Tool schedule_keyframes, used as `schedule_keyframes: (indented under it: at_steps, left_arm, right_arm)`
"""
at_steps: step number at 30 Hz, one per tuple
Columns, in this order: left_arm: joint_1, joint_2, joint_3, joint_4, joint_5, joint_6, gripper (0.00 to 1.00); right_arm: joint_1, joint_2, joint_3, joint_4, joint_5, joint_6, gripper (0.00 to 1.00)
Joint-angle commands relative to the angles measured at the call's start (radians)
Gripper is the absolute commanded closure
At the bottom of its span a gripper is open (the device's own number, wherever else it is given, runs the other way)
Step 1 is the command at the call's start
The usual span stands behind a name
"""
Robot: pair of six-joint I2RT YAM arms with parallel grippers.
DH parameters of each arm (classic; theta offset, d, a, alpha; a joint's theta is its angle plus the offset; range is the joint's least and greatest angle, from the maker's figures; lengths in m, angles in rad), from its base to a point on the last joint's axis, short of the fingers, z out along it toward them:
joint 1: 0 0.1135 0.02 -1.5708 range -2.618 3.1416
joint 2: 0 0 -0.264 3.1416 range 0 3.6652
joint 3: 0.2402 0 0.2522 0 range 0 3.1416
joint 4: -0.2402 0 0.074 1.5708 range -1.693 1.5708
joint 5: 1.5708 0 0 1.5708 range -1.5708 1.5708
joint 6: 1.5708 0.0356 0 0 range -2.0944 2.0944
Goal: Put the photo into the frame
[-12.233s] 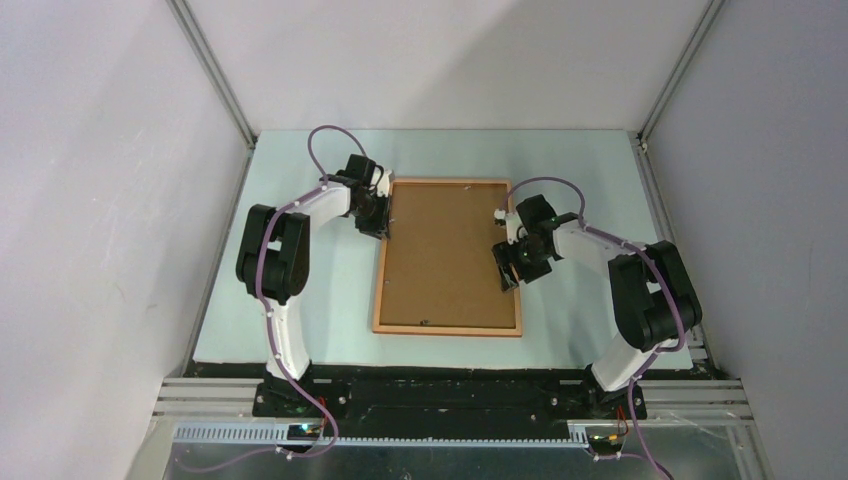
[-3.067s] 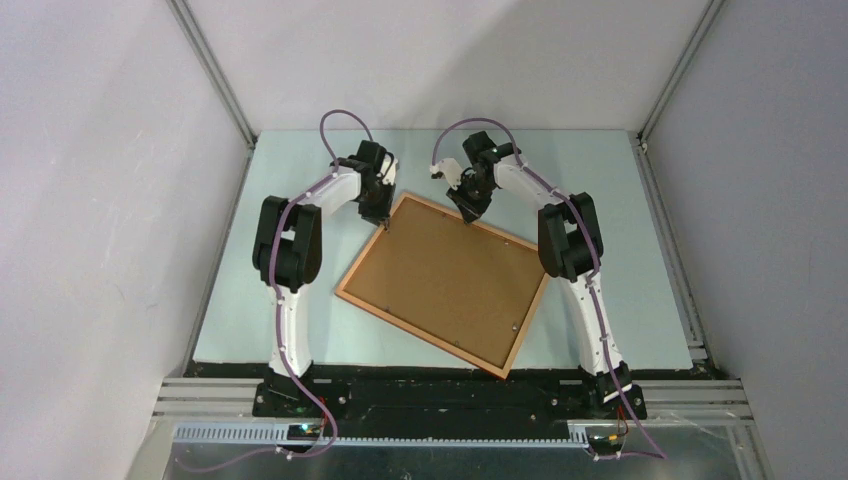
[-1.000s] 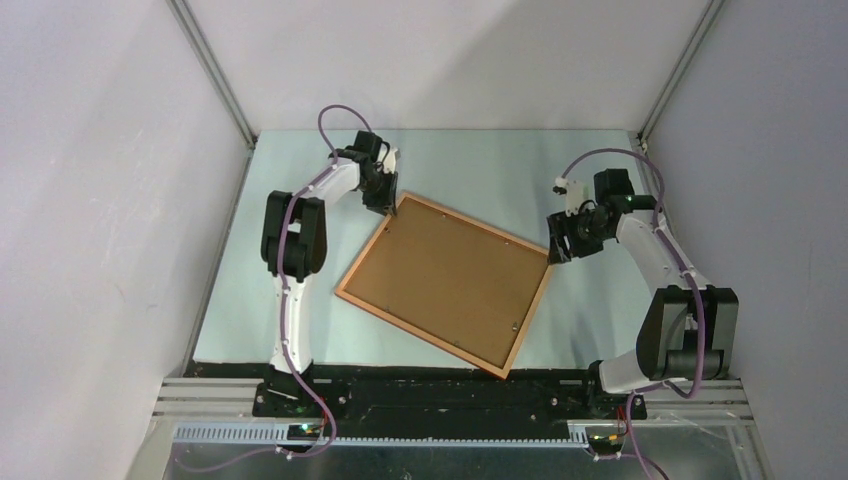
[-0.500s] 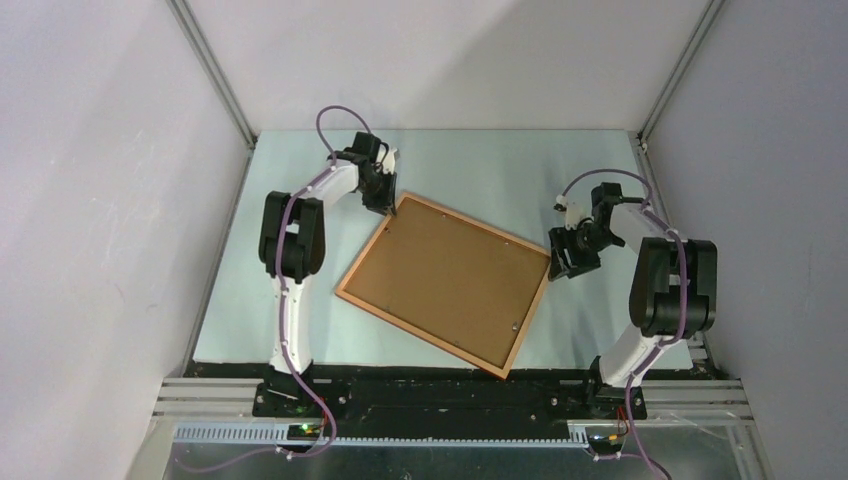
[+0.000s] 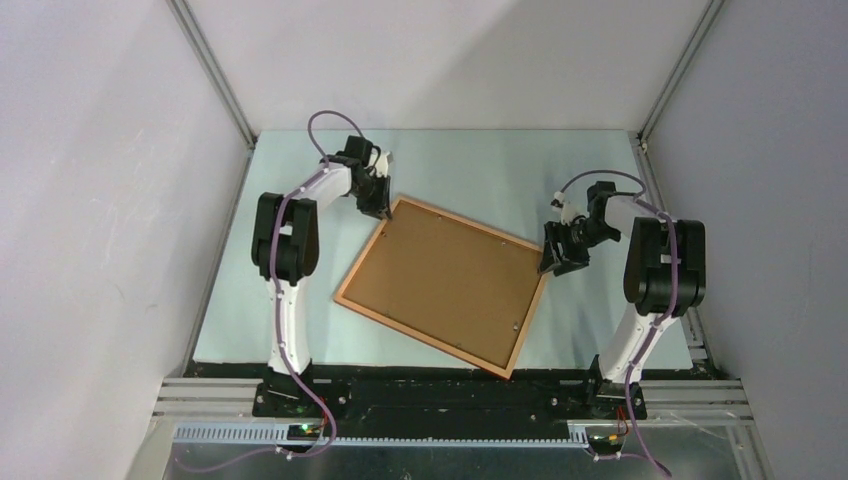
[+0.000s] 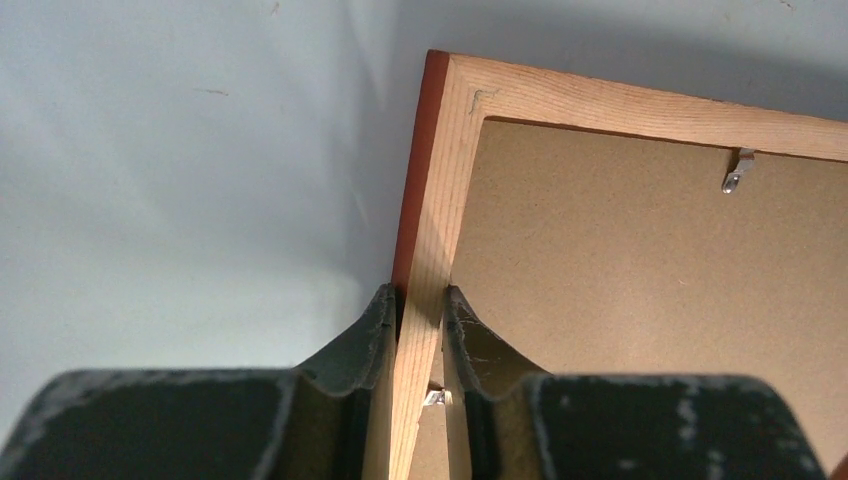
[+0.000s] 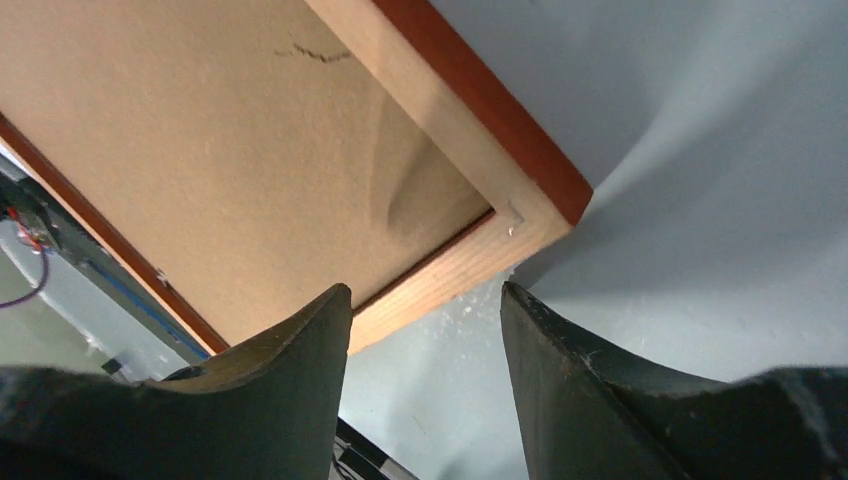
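Note:
The frame [image 5: 430, 338] lies face down and skewed on the pale table, with its brown backing board [image 5: 445, 285] facing up. My left gripper [image 5: 385, 210] is at the frame's far left corner. In the left wrist view it [image 6: 420, 300] is shut on the frame's wooden rail [image 6: 440, 200], one finger outside and one on the backing board [image 6: 640, 280]. My right gripper [image 5: 556, 262] hangs beside the frame's right corner. In the right wrist view it [image 7: 425, 300] stands open, and the frame corner [image 7: 500, 240] lies just beyond its tips, untouched. The photo is out of view.
A small metal clip [image 6: 737, 170] holds the backing board at the far rail. Grey enclosure walls and aluminium posts [image 5: 215, 75] close in the table on three sides. The dark base rail [image 5: 430, 395] runs along the near edge.
The right arm has moved, and its gripper is now beside the frame's right corner. The left gripper stays at the far left corner. The frame has turned.

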Motion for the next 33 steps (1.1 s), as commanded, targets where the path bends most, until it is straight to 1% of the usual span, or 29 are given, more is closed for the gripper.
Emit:
schedule_keyframes:
  at_steps: [1, 7, 13, 20, 23, 27, 30, 33]
  left_arm:
    - [0.034, -0.033, -0.044, -0.054, 0.015, -0.024, 1.00]
    - [0.048, -0.076, -0.102, -0.043, 0.023, -0.033, 1.00]
    - [0.061, -0.115, -0.177, -0.010, 0.021, -0.073, 1.00]
    - [0.084, -0.173, -0.281, 0.053, 0.057, -0.120, 1.00]
    - [0.085, -0.202, -0.313, 0.073, 0.082, -0.119, 1.00]
    - [0.087, -0.229, -0.361, 0.074, 0.104, -0.103, 1.00]
    - [0.094, -0.245, -0.412, 0.093, 0.100, -0.101, 1.00]
    - [0.110, -0.262, -0.449, 0.115, 0.105, -0.117, 1.00]
  right_arm:
    - [-0.001, 0.055, 0.076, 0.028, -0.062, 0.045, 0.40]
    - [0.007, 0.140, 0.205, 0.035, -0.105, 0.099, 0.41]
    - [0.049, 0.243, 0.388, -0.014, -0.139, 0.110, 0.42]
    - [0.085, 0.417, 0.701, -0.137, -0.157, 0.093, 0.42]
    - [0.117, 0.491, 0.870, -0.198, -0.137, 0.080, 0.42]
    - [0.132, 0.580, 1.039, -0.234, -0.114, 0.091, 0.41]
    - [0.137, 0.590, 1.092, -0.218, -0.083, 0.108, 0.39]
    - [0.134, 0.554, 1.057, -0.179, -0.038, 0.121, 0.37]
